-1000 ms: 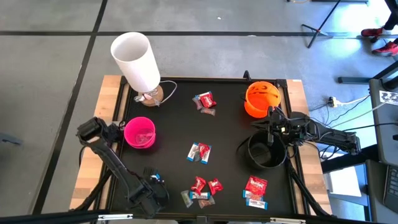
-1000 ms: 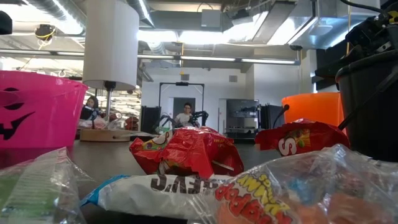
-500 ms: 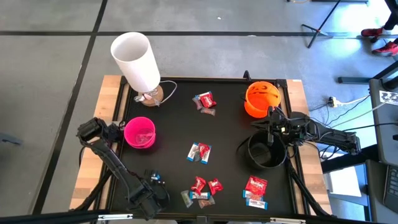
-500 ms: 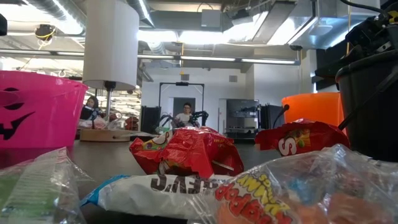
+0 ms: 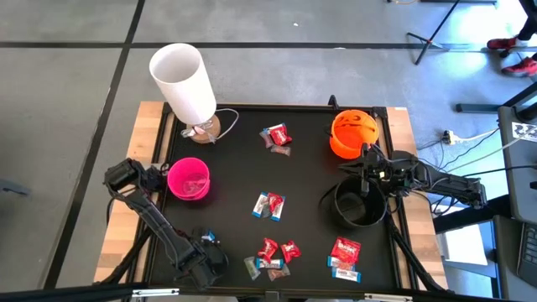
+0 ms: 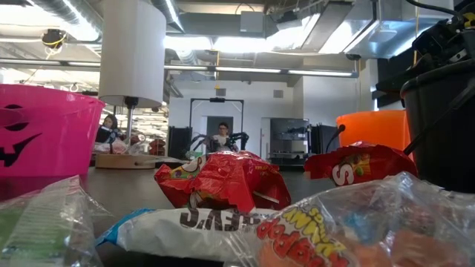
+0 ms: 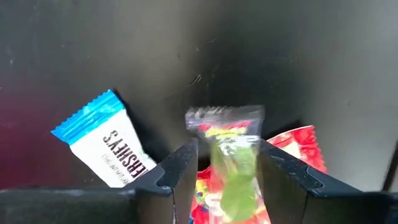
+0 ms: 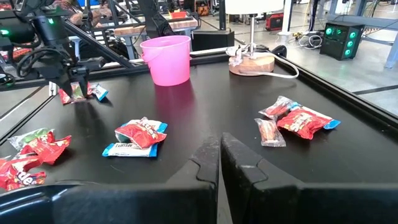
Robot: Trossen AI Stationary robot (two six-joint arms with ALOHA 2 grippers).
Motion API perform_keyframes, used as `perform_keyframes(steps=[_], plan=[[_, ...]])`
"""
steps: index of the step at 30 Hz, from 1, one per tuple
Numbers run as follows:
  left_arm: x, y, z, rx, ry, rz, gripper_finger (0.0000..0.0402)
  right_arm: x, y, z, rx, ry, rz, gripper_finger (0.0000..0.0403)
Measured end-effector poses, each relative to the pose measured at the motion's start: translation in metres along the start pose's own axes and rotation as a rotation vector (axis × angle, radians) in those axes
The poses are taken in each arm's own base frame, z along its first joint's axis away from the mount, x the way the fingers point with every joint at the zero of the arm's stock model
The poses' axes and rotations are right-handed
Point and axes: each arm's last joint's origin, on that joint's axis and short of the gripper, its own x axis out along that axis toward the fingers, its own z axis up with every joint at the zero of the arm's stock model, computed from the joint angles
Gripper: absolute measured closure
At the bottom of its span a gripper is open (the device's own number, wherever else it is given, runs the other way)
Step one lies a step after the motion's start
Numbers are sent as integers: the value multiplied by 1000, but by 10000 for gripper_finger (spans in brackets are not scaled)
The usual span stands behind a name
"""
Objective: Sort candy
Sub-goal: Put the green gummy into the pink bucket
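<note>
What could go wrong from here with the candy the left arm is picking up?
The left hand seems to pinch the clear-wrapped candy only by its slick wrapper, so it may slip out when carried. The Hershey's candy and the red candy lie close by and could get nudged or dragged along.

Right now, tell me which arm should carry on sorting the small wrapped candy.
Left. The left gripper is closed on a clear-wrapped green candy by the pink plastic bowl. The right gripper sits shut over the black bowl, empty.
</note>
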Motion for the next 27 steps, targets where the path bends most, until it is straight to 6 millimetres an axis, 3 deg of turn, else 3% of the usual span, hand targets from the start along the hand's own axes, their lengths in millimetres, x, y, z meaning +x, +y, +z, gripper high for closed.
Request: perform_keyframes(steps=[12,16,21,27], plan=[[-1,3,-2,4,18,25,386,0,0,0,0,0,0,386],[-12,5,-1,-3,-8,7,394,0,0,0,0,-1,0,386],[-46,9,4,-14,-146,4,391,0,0,0,0,0,0,386],[-108,28,-2,1,-361,76,397,0,0,0,0,0,0,386]])
